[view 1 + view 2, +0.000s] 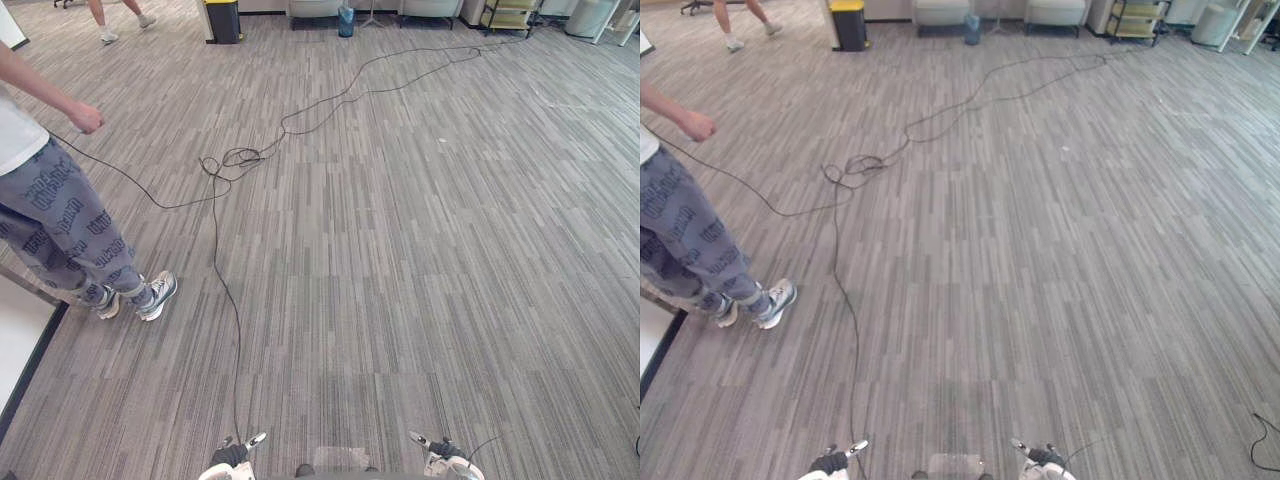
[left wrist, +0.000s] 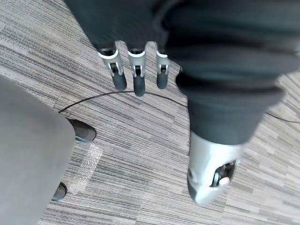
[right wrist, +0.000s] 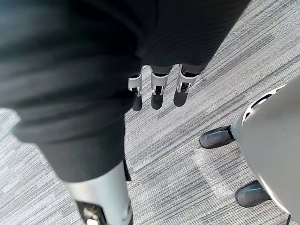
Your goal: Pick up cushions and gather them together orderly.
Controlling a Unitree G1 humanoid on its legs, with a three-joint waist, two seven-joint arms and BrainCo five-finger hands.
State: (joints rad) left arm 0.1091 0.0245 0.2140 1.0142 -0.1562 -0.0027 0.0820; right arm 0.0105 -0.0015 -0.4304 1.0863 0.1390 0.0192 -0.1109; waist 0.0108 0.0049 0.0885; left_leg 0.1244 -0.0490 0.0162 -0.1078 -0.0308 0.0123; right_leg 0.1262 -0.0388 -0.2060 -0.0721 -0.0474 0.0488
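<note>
No cushion is sitting in either hand; where any cushion is lying cannot be told. The left hand (image 2: 136, 75) and right hand (image 3: 157, 91) are hanging low over the carpet floor (image 1: 400, 250). Their fingers are straight and relaxed, holding nothing, probably because walking precedes any grasp. A person (image 1: 50, 210) is standing at the left.

Grey carpet floor (image 1: 420, 250), striped in short light and dark streaks, runs across the whole frame. Along the top edge stand a black bin with a yellow lid (image 1: 222, 20), two pale seats (image 1: 315, 8), a small blue container (image 1: 346, 20) and a shelved cart (image 1: 510, 15). At lower left lies a white panel with a dark edge (image 1: 20, 340), and just beside it a person in patterned grey trousers (image 1: 60, 220) stands.
</note>
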